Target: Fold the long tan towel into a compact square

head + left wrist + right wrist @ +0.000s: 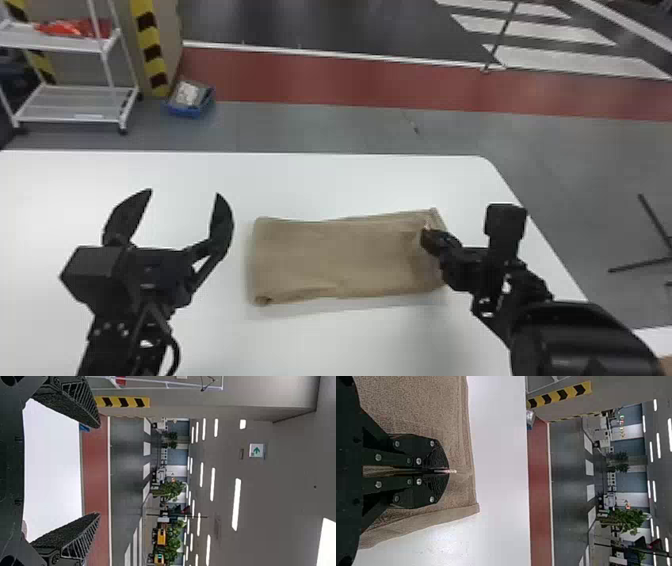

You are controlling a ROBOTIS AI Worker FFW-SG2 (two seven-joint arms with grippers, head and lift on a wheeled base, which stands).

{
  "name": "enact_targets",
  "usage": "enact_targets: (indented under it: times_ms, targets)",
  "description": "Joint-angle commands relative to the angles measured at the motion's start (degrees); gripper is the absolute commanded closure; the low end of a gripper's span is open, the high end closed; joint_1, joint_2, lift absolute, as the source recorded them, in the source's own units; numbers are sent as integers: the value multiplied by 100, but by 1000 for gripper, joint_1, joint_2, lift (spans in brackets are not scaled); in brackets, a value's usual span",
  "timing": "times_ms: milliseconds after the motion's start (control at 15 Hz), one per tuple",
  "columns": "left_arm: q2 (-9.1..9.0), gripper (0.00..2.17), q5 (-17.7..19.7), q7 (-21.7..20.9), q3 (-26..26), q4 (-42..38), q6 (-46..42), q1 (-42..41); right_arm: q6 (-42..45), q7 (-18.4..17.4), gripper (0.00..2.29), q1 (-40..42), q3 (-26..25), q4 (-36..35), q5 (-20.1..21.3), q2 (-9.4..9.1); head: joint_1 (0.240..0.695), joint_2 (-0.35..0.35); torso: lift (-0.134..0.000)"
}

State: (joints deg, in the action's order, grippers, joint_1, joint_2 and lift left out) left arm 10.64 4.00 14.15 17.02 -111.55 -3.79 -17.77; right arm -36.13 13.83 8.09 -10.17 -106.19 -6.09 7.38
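Two fingers of the right gripper (425, 233) meet at the right end of the tan towel (330, 260), a pale sliver at their tips; whether they pinch cloth cannot be told. The towel lies in a flat oblong on the white table (350, 340), left of which the empty left gripper (184, 193) gapes wide over the tabletop.

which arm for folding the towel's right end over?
Right, I'd say. The right claw is shut at the right end of the towel, apparently pinching it; the left claw hangs open beyond the left end.
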Motion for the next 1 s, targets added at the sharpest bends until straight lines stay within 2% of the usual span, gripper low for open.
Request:
enact_targets:
  times_ms: [0,133,333,400,533,600,800,933]
  targets:
    - [8,103,13,18,-23,2,-11,2,13,23,1146,105,-11,-350,-50,0,695,-185,-123]
    - [8,103,13,44,-58,-33,-11,-16,101,111,1146,123,-90,-561,-349,0,695,-176,-123]
    - [35,103,21,62,-111,-86,-29,-86,171,234,1146,-9,-556,-693,-797,9,695,-164,-123]
    - [52,103,21,70,-129,-86,-64,-121,119,251,1146,-150,-617,-517,-692,79,695,-166,-123]
    - [44,103,39,62,-146,-68,-99,-139,224,445,1146,-466,-371,335,-560,299,695,-187,-123]
    - [26,103,30,44,-146,-68,-99,-130,681,568,1146,-545,-275,625,-490,308,695,-191,-123]
    - [0,103,30,35,-129,-33,-99,-112,787,823,1146,-660,-301,687,-534,316,695,-179,-123]
    - [0,103,30,35,-129,-16,-99,-104,576,875,1146,-580,-433,309,-665,352,695,-175,-123]
